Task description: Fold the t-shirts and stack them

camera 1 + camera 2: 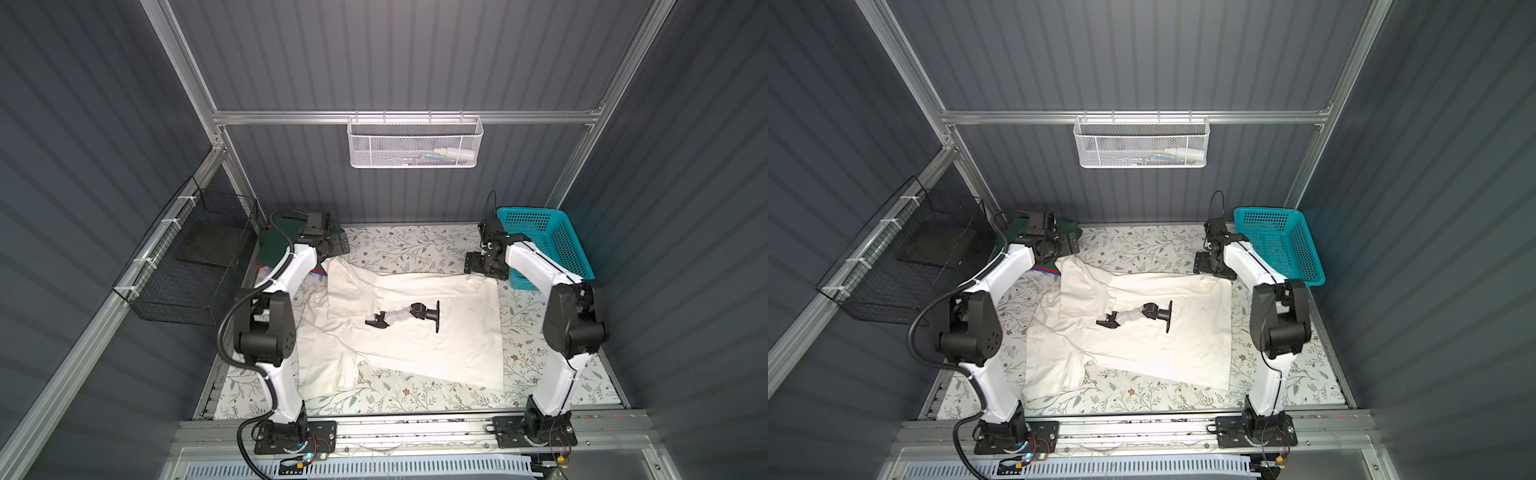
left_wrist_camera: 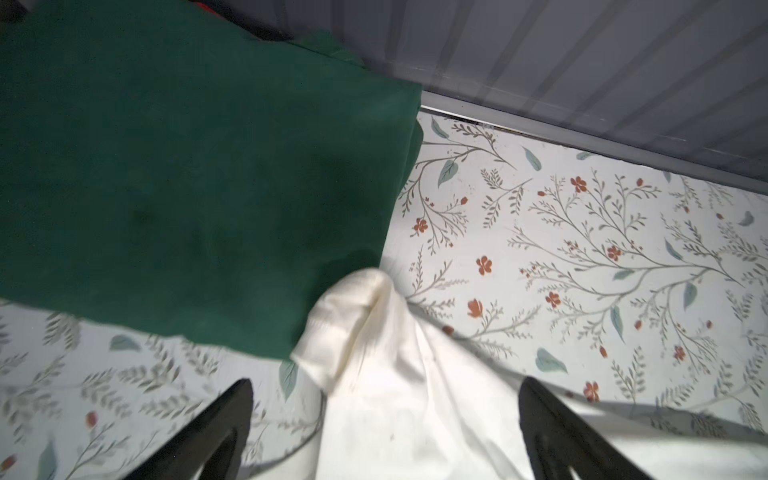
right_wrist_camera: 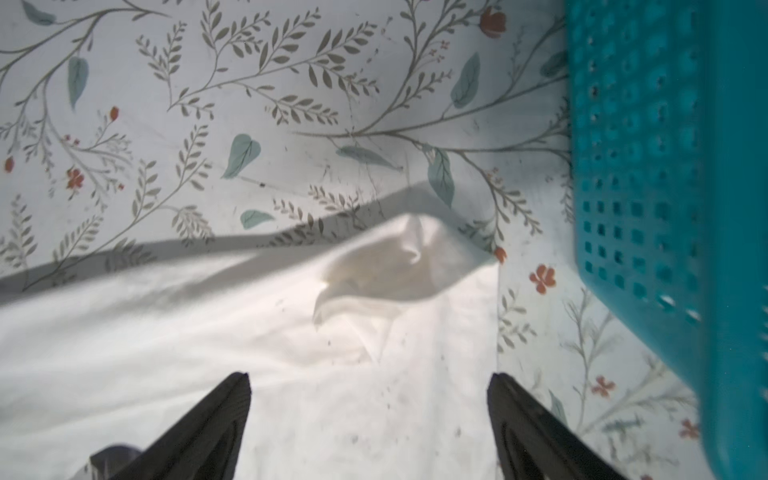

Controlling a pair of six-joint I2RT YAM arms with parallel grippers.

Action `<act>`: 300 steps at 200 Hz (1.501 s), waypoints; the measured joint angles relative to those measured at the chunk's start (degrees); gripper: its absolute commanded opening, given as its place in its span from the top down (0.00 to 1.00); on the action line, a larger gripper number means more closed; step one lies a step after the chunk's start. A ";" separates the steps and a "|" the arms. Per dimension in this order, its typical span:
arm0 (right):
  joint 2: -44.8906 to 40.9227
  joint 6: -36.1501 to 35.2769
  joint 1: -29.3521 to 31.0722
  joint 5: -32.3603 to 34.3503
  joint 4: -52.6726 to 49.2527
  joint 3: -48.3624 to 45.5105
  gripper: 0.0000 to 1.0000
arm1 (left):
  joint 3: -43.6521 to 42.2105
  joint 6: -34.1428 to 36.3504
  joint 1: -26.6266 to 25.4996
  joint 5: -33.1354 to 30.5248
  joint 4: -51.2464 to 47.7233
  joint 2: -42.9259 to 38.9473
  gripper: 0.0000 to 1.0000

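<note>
White t-shirt (image 1: pixel 436 345) lies below left hand (image 2: pixel 384 382) and right hand (image 3: pixel 370 376), both gaping, empty, arms (image 1: pixel 286 274) outstretched.

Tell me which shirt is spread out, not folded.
The white shirt, lying open across the table middle. The green shirt is folded in the far left corner.

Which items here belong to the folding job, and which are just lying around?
Job:
- white tee, spread out
- folded dark green tee
- blue, red-edged tee, mostly hidden

Lying about:
- teal basket
- white mesh basket
- black wire basket
- black-and-white jointed part on the white tee
</note>
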 measured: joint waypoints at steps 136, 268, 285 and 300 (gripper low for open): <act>1.09 4.98 0.00 -8.68 10.80 -13.09 0.34 | -28.02 -5.53 0.00 13.09 9.38 -5.73 0.30; 10.19 4.11 -0.66 -4.92 8.83 0.17 0.38 | -20.28 -8.46 0.00 14.08 8.15 1.36 1.00; 10.73 4.37 -0.66 -4.90 8.79 0.37 0.38 | -18.86 -8.63 0.00 14.56 7.76 1.36 1.00; 11.34 4.76 -0.66 -5.05 8.66 0.55 0.39 | -17.79 -8.81 0.00 14.99 7.34 1.33 1.00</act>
